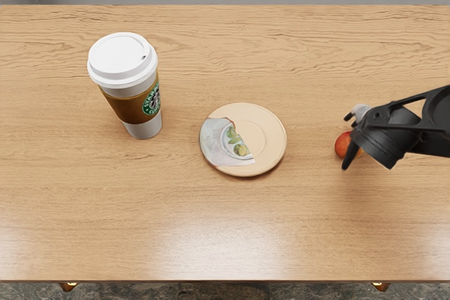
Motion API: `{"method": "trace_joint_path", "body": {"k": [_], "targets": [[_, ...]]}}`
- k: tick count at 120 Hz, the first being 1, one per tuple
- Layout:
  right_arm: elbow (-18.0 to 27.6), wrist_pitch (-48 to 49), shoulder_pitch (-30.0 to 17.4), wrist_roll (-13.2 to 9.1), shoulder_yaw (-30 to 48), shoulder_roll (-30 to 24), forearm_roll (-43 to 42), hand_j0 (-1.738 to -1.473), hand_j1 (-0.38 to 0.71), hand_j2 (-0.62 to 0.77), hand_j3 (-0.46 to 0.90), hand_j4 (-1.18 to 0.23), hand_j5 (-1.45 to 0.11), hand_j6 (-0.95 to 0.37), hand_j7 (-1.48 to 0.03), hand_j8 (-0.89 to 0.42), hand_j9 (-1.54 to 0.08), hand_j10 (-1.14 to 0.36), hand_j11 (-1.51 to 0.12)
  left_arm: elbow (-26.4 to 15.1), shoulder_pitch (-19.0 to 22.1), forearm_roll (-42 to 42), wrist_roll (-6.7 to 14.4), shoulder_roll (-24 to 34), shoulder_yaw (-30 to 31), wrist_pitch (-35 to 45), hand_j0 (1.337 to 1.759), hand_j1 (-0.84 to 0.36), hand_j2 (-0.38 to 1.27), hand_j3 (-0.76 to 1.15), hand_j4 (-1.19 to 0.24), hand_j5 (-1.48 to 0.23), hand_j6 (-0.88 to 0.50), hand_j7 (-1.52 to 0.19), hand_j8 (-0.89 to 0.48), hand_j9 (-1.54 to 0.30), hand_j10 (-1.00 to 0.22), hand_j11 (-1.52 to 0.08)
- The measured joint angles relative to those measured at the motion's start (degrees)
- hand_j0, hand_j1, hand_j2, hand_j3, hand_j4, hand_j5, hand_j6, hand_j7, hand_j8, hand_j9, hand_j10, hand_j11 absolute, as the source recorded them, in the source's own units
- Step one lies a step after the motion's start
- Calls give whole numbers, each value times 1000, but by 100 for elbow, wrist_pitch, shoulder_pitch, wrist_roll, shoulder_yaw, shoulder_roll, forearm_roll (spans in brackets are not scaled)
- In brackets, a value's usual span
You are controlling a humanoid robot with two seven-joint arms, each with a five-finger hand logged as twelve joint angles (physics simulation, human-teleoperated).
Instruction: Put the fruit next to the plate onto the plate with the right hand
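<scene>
The wooden table is bare on its near side; farther in, at the right, the small red fruit sits on the table, a little way right of the plate and not on it; the right hand is pressed up against the fruit's right side, hiding part of it; I cannot tell if the hand is open or holding on; far left stands a big coffee cup.

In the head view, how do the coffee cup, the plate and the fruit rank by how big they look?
1-2. The coffee cup and the plate: too alike to rank; the cup stands tall, nearer the camera.
3. The fruit: clearly smallest, though the right hand hides part.
</scene>
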Motion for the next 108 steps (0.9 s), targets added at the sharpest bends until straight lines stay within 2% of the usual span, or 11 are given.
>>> {"method": "trace_joint_path", "body": {"k": [28, 40, 43, 48, 53, 60, 72, 79, 82, 97, 108], "targets": [[-36, 0, -29, 0, 8, 11, 2, -1658, -50, -49, 0, -250, -324, -250, -324, -250, -324, -250, -324, 0, 2, 0, 0, 0, 0, 0, 1658, 336, 2, 0, -12, -15, -12, -15, -12, -15, -12, -15], [-50, -3, -188, -1, 214, -5, 13, -1658, 189, -91, 0, -453, -583, -452, -585, -442, -585, -451, -585, 0, 4, 0, 0, 0, 0, 0, 1658, 336, 2, 0, -12, -15, -12, -15, -12, -15, -12, -15], [-69, -9, -249, -8, 300, -14, 17, -1657, 232, -81, -1, -504, -643, -478, -648, -363, -660, -498, -651, 0, 0, 0, 0, 0, 0, 0, 1658, 335, 2, 0, -12, -15, -12, -15, -12, -15, -12, -15], [-98, -26, -324, -30, 404, -25, 22, -1654, 272, -34, -2, -582, -721, -432, -738, -195, -938, -469, -746, 0, -1, 1, -1, 0, -2, 0, 1658, 335, 2, 0, -12, -15, -12, -15, -12, -15, -12, -15], [-138, -24, -384, -33, 491, -39, 14, -1651, 293, 27, 0, -639, -794, -416, -811, -174, -973, -468, -823, 1, 3, 1, -1, 0, -2, 0, 1658, 335, 2, 0, -12, -15, -12, -15, -12, -15, -12, -15], [-249, -8, -581, -17, 892, -210, 2, -1651, 314, 146, 1, -690, -888, -414, -892, -259, -998, -476, -914, 1, 5, 1, -1, 0, -1, 0, 1658, 335, 2, 0, -12, -15, -12, -15, -12, -15, -12, -15], [-429, 27, -853, -3, 1573, -715, 3, -1651, 397, 273, 0, -733, -1028, -333, -986, -189, -1081, -413, -1028, 0, 0, 1, -1, 0, -1, 0, 1658, 335, 3, 0, -12, -15, -12, -15, -12, -15, -12, -15], [-493, 48, -1182, -3, 2317, -1110, 12, -1648, 454, 345, 0, -752, -1081, -292, -1023, -146, -1114, -382, -1075, 0, 3, 1, -1, 0, -2, 0, 1658, 335, 3, 0, -12, -15, -12, -15, -12, -15, -12, -15], [-514, 201, -1417, -4, 2820, -1297, 32, -1646, 445, 311, 0, -765, -1088, -283, -1036, -138, -1121, -373, -1088, 0, 0, 1, -1, 0, -2, 0, 1658, 335, 3, 0, -12, -15, -12, -15, -12, -15, -12, -15], [-759, 2389, -3346, -4, 5721, -1912, 607, -1645, 394, 290, 0, -806, -1120, -311, -1081, -158, -1146, -394, -1127, -1, -1, 0, 0, 0, -1, 0, 1658, 335, 3, 0, -12, -15, -12, -15, -12, -15, -12, -15], [-872, 3940, -4126, 0, 7327, -2073, 960, -1643, 378, 228, 0, -811, -1141, -316, -1100, -176, -1166, -412, -1156, -1, 3, 1, -1, 0, -2, 0, 1658, 335, 3, 0, -12, -15, -12, -15, -12, -15, -12, -15]]}}
